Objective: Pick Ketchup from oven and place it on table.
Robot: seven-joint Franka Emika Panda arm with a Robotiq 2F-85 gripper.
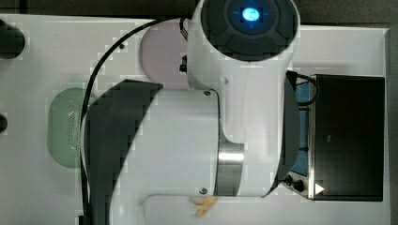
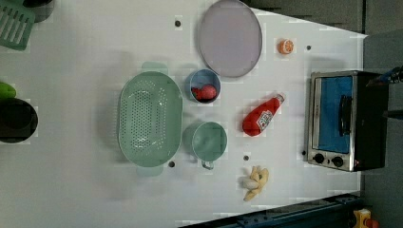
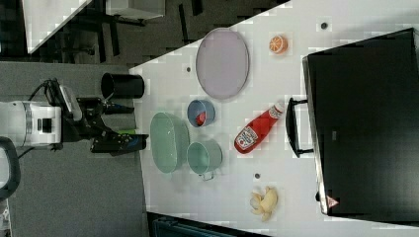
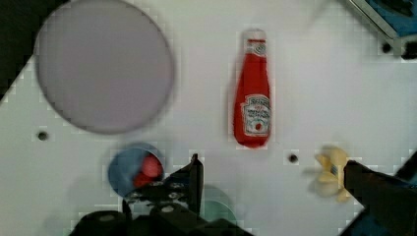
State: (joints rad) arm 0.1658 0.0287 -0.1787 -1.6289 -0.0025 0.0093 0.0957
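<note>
White and black, my arm reaches level in the right view, clear of the tabletop, its pincer spread wide and holding nothing. One Ketchup bottle lies flat on the tabletop between the blue bowl and the oven, outside it. Its long axis is slanted and its white cap points toward the oven. Counted: one oven, one lilac plate, one colander, one green cup.

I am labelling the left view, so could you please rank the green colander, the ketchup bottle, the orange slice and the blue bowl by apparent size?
Largest to smallest:
1. Green colander
2. Ketchup bottle
3. Blue bowl, close to the bottle in area, so that pair is unsure
4. Orange slice
</note>
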